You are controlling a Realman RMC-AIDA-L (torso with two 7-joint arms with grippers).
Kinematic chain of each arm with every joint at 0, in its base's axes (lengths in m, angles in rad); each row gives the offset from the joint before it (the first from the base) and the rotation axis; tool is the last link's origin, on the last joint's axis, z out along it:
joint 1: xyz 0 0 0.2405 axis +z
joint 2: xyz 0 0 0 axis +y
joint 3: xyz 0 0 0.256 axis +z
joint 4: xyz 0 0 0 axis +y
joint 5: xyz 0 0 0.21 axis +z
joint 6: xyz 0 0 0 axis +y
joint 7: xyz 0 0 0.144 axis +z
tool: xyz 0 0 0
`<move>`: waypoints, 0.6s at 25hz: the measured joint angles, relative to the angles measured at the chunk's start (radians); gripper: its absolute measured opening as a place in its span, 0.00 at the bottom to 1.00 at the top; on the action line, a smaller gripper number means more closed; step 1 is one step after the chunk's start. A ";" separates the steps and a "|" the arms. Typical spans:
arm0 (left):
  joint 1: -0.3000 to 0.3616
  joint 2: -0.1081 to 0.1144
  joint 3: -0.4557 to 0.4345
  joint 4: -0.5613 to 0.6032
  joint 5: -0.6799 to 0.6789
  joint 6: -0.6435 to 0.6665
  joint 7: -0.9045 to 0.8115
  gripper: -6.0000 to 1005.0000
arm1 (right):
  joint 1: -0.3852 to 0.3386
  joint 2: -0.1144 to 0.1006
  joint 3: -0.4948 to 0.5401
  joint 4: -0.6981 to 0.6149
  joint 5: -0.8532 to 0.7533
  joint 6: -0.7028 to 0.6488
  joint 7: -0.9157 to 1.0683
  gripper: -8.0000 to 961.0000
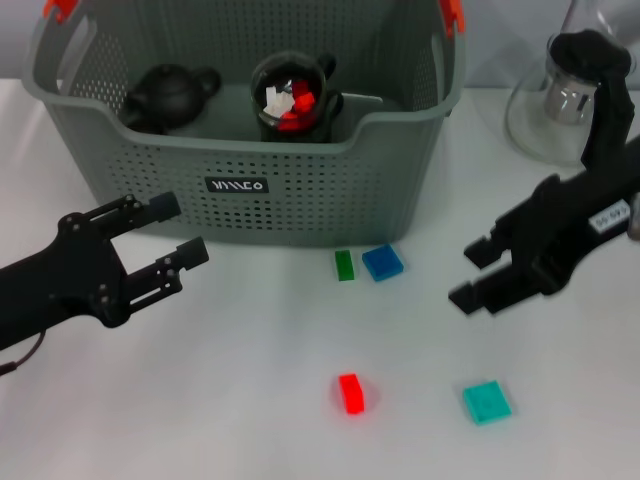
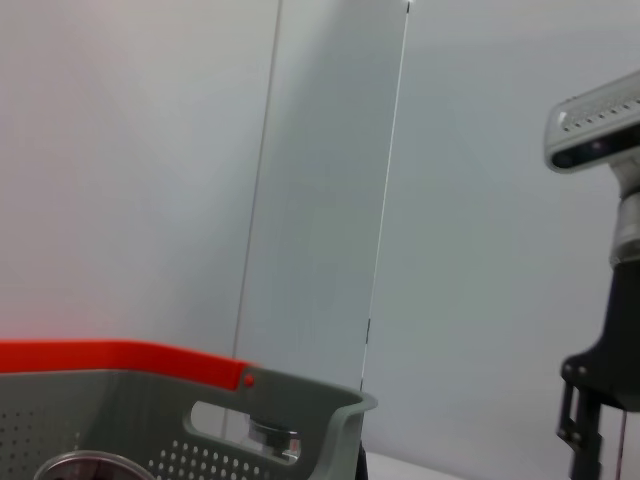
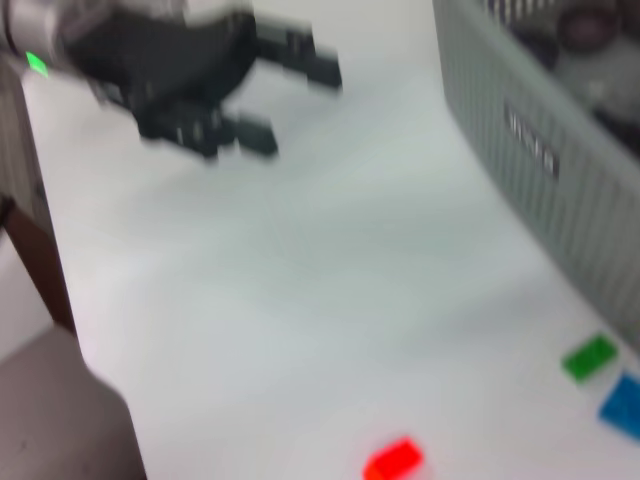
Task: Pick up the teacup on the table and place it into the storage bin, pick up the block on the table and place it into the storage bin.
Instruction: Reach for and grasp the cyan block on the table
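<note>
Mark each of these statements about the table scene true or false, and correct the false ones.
1. The teacup sits inside the storage bin. True.
2. The red block lies inside the storage bin. False: it lies on the table, in front of the bin, nearer the robot.
3. The left gripper is shut on a block. False: it is open and empty, in front of the bin's left part.
4. The green block and blue block lie side by side close to the bin's front wall. True.
5. The right gripper holds the teal block. False: it is open and empty; the teal block lies on the table.
</note>
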State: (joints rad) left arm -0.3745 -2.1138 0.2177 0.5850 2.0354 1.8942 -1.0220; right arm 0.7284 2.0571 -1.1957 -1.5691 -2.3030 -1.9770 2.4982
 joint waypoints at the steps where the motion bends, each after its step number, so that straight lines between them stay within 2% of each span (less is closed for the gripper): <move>1: -0.001 0.000 0.002 -0.002 0.001 -0.006 0.000 0.63 | -0.013 0.005 -0.008 0.000 -0.005 0.000 -0.021 0.61; 4: -0.004 0.000 0.003 -0.011 0.003 -0.028 0.000 0.63 | -0.035 0.028 -0.035 0.016 -0.013 0.000 -0.119 0.61; 6: -0.004 0.000 0.004 -0.014 0.004 -0.038 0.000 0.63 | -0.041 0.039 -0.090 0.038 -0.025 0.010 -0.177 0.61; 10: -0.001 0.000 0.005 -0.016 0.006 -0.040 0.000 0.63 | -0.017 0.040 -0.200 0.137 -0.072 0.078 -0.184 0.61; 15: 0.004 0.000 0.002 -0.016 0.006 -0.040 0.000 0.63 | 0.033 0.041 -0.280 0.258 -0.119 0.166 -0.130 0.61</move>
State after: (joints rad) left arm -0.3706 -2.1138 0.2196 0.5690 2.0418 1.8542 -1.0216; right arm 0.7613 2.0985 -1.4760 -1.3110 -2.4220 -1.8109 2.3679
